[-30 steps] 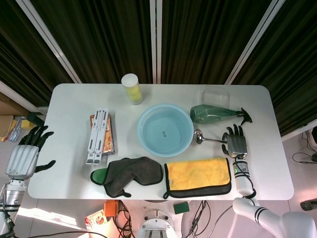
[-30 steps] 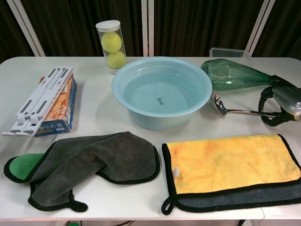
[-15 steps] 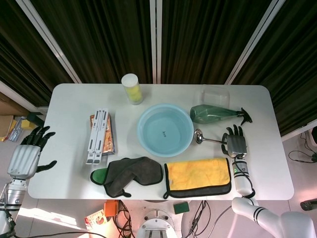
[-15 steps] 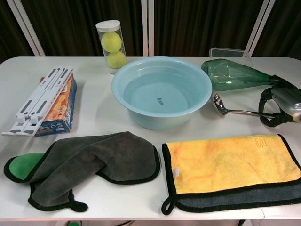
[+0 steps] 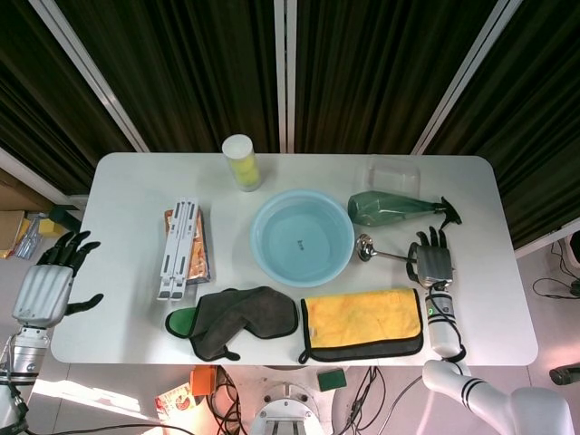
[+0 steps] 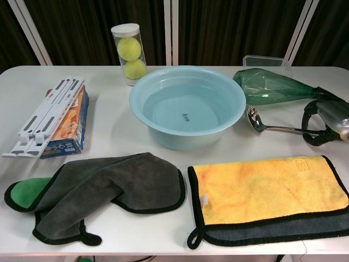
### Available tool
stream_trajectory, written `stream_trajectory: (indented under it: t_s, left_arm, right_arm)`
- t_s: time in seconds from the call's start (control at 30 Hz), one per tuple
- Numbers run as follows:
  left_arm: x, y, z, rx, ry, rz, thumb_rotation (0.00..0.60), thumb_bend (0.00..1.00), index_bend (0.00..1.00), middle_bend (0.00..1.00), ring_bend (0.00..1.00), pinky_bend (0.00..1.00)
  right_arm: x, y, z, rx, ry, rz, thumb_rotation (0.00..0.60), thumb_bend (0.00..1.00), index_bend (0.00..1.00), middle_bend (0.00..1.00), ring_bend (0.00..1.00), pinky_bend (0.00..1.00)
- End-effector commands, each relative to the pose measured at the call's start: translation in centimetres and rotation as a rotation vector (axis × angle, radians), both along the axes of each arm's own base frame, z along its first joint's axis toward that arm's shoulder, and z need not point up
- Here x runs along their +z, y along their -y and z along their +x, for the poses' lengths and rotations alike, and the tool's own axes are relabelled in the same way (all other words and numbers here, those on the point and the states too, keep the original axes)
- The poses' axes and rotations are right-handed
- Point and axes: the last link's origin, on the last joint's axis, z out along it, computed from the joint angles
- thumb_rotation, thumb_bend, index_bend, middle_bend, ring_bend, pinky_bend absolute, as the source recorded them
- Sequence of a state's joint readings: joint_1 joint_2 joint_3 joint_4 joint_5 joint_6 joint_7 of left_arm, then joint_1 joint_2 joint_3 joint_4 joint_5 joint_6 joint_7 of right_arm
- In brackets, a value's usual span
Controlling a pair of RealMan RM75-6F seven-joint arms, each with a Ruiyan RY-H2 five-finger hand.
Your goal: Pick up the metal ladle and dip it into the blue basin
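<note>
Ladle (image 6: 272, 127) handle in right hand (image 6: 326, 121), bowl beside basin (image 6: 187, 103)

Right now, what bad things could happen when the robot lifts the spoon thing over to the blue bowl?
The right hand holds the metal ladle only by its handle's far end, so it might slip or swing. The ladle's bowl sits close beside the blue basin, so it could knock the rim. The green bottle lies right behind the ladle and might get bumped and roll.
</note>
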State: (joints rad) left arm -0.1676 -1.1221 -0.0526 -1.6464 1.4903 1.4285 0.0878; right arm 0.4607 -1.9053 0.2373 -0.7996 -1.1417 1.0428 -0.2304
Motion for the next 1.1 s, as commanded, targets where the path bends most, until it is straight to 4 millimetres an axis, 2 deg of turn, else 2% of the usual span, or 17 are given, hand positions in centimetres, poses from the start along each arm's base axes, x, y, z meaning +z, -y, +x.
stream_trajectory:
  t_s: [0.03,0.27,0.33,0.4,0.47,0.67,0.93,1.03,1.1]
  left_arm:
    - [-0.1,0.0,0.0,0.005,-0.001,-0.004,0.600,0.07,0.20,0.11,0.06,0.24]
    - [-0.3,-0.1,0.0,0.017,-0.004,-0.019,0.600,0.07,0.20,0.12,0.06,0.24]
    - [-0.3,-0.1,0.0,0.019,-0.003,-0.022,0.600,0.07,0.20,0.11,0.06,0.24]
    - [-0.3,-0.1,0.0,0.019,-0.003,-0.023,0.600,0.07,0.20,0.12,0.06,0.24]
    - [-0.4,-0.1,0.0,0.019,-0.004,-0.024,0.600,0.07,0.20,0.12,0.06,0.24]
    - [-0.5,-0.1,0.0,0.018,-0.003,-0.029,0.600,0.07,0.20,0.12,0.06,0.24]
    - [-0.6,-0.1,0.1,0.011,-0.003,-0.031,0.600,0.07,0.20,0.12,0.06,0.24]
    - [-0.6,-0.1,0.2,0.009,-0.003,-0.031,0.600,0.07,0.20,0.12,0.06,0.24]
    - [-0.6,0.0,0.2,0.008,-0.003,-0.031,0.600,0.07,0.20,0.12,0.06,0.24]
  right_arm:
    - [0.2,-0.1,-0.1,0.002,0.009,-0.016,0.600,0.46,0.65,0.19,0.00,0.00]
    - [0.7,-0.6,-0.4,0.008,0.053,-0.063,0.600,0.51,0.75,0.26,0.01,0.00]
    - [1.0,-0.9,-0.5,0.012,0.072,-0.077,0.600,0.53,0.78,0.28,0.04,0.05]
    - [1.2,-1.2,-0.5,0.015,0.111,-0.097,0.600,0.55,0.79,0.33,0.09,0.17]
    - [1.4,-1.5,-0.5,0.015,0.146,-0.112,0.600,0.57,0.79,0.36,0.13,0.23]
    - [2.5,-2.2,-0.7,-0.005,0.231,-0.130,0.600,0.59,0.79,0.41,0.22,0.29]
    - [4.3,-2.9,0.3,0.006,0.345,-0.158,0.600,0.59,0.80,0.42,0.23,0.35]
    - [5.2,-3.1,0.9,0.010,0.387,-0.170,0.600,0.60,0.80,0.43,0.24,0.39]
    - [5.7,-3.3,1.3,0.010,0.417,-0.171,0.600,0.60,0.79,0.43,0.27,0.45]
